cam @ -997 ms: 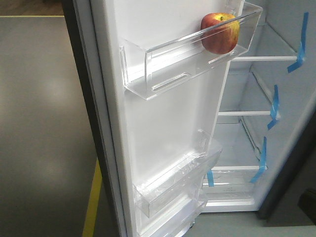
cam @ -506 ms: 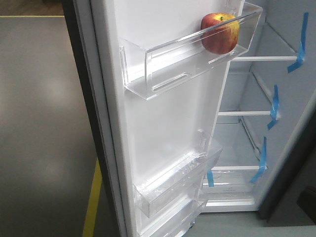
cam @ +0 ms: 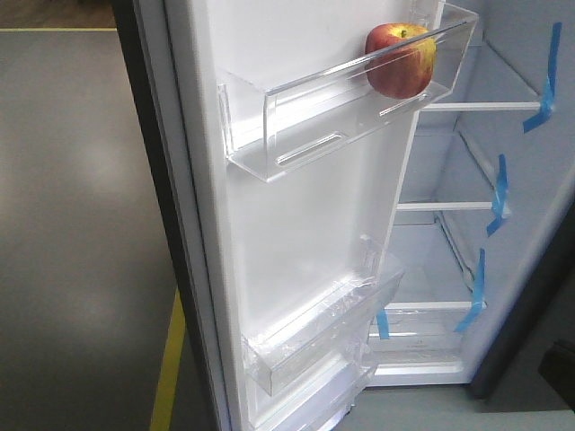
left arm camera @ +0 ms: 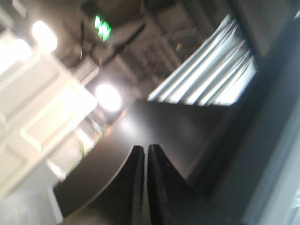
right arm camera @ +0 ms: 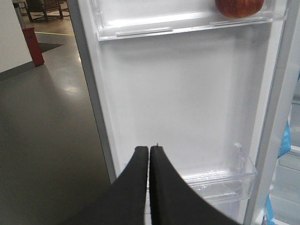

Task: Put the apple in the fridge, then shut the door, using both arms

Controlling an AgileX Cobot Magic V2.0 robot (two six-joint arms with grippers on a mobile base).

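The red and yellow apple sits in the clear upper bin on the white inner face of the open door; its underside shows at the top of the right wrist view. The fridge stands open behind, white inside with shelves and blue tape strips. My right gripper is shut and empty, pointing at the door's inner face well below the apple. My left gripper is shut and empty, aimed up at a dark panel and the ceiling in a blurred view.
Grey floor with a yellow line lies left of the door. Lower clear door bins jut out near the bottom. A red object stands far off on the floor. Ceiling lights show above the left gripper.
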